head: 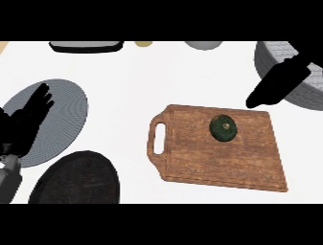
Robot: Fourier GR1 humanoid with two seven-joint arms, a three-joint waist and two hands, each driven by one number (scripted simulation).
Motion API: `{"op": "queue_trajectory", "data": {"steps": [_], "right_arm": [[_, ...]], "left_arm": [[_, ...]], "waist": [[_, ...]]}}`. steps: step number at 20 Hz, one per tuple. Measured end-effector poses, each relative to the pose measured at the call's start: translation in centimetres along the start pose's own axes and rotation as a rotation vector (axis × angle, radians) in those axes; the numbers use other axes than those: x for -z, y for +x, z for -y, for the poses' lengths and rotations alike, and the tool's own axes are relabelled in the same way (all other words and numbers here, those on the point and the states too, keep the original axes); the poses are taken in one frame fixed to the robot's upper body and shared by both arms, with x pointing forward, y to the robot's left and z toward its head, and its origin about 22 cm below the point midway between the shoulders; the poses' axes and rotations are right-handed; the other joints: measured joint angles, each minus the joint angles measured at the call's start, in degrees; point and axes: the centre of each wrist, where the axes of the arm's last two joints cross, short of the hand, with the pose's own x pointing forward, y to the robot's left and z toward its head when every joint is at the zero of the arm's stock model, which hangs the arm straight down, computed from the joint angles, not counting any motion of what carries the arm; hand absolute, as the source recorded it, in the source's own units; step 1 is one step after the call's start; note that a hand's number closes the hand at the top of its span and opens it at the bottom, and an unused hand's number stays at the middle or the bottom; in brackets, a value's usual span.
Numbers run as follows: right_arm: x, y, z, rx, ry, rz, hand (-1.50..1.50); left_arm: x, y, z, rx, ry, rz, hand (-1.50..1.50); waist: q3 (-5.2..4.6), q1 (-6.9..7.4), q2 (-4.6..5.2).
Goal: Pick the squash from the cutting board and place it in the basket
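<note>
A dark green round squash point(223, 128) lies on the upper middle of the brown wooden cutting board point(220, 160). The grey woven basket point(281, 53) stands at the upper right, partly cut off by the view's edge. My right hand point(277, 83) hangs in front of the basket, just above the board's far right corner, fingers straight and pointing down-left, apart from the squash and holding nothing. My left hand point(18, 119) rests open at the left, fingers up, over a grey plate.
A grey round plate point(61, 112) lies at the left, and a black round plate point(79, 179) sits below it near the front edge. Small items line the far edge: a dark tray point(86, 46), a yellowish object point(143, 43) and a grey object point(204, 45).
</note>
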Motion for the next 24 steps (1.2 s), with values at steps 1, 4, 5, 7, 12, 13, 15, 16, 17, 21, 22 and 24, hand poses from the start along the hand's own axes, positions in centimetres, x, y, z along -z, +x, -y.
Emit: {"op": "queue_trajectory", "data": {"steps": [1, 4, 5, 7, 12, 13, 15, 16, 17, 21, 22, 24], "right_arm": [[-0.2, -0.3, 0.3, -0.001, 0.038, -0.001, -1.5], [-1.2, -1.0, 1.7, 0.032, 0.108, 0.021, -1.5], [-1.5, -1.6, 2.0, 0.045, 0.123, 0.027, -1.5], [-2.4, -2.7, 3.0, 0.08, 0.147, 0.047, -1.5], [-5.5, -5.2, 2.9, 0.155, 0.15, 0.084, -1.5], [-5.9, -5.7, 2.5, 0.161, 0.138, 0.083, -1.5], [-6.7, -6.7, 1.7, 0.185, 0.116, 0.085, -1.5], [-7.0, -7.3, 1.3, 0.195, 0.111, 0.087, -1.5], [-7.5, -7.9, 0.7, 0.2, 0.108, 0.087, -1.5], [-8.1, -9.3, -2.6, 0.221, 0.088, 0.086, -1.5], [-7.9, -9.7, -3.5, 0.228, 0.081, 0.088, -1.5], [-7.6, -10.0, -5.1, 0.239, 0.062, 0.09, -1.5]], "left_arm": [[0.2, 0.4, 0.1, 0.0, -0.001, 0.003, 0.0], [0.0, 0.4, 0.1, 0.002, -0.001, 0.004, 0.0], [0.2, 0.8, 0.0, 0.002, 0.004, 0.005, 0.0], [0.2, 0.3, 0.4, 0.002, 0.005, -0.002, 0.0], [0.3, 0.6, -0.1, 0.002, 0.002, 0.001, 0.0], [0.2, 0.5, 0.5, 0.001, 0.0, 0.003, 0.0], [0.0, 0.6, 0.2, 0.003, 0.005, 0.005, 0.0], [-0.1, 0.2, 0.3, 0.003, 0.003, 0.008, 0.0], [-0.1, 0.4, 0.4, 0.001, 0.002, 0.006, 0.0], [0.2, 1.0, 0.6, 0.0, -0.004, 0.006, 0.0], [0.3, 1.1, 0.8, 0.003, -0.004, 0.01, 0.0], [0.3, 0.9, 0.8, 0.007, -0.005, 0.01, 0.0]], "waist": [[0.03, -0.13, 0.03], [0.06, -0.2, 0.05], [0.08, -0.23, 0.1], [0.11, -0.32, 0.14], [0.15, -0.4, 0.24], [0.15, -0.31, 0.26], [0.17, -0.15, 0.32], [0.17, -0.09, 0.35], [0.17, -0.07, 0.37], [0.18, 0.18, 0.47], [0.19, 0.27, 0.51], [0.19, 0.42, 0.55]]}}
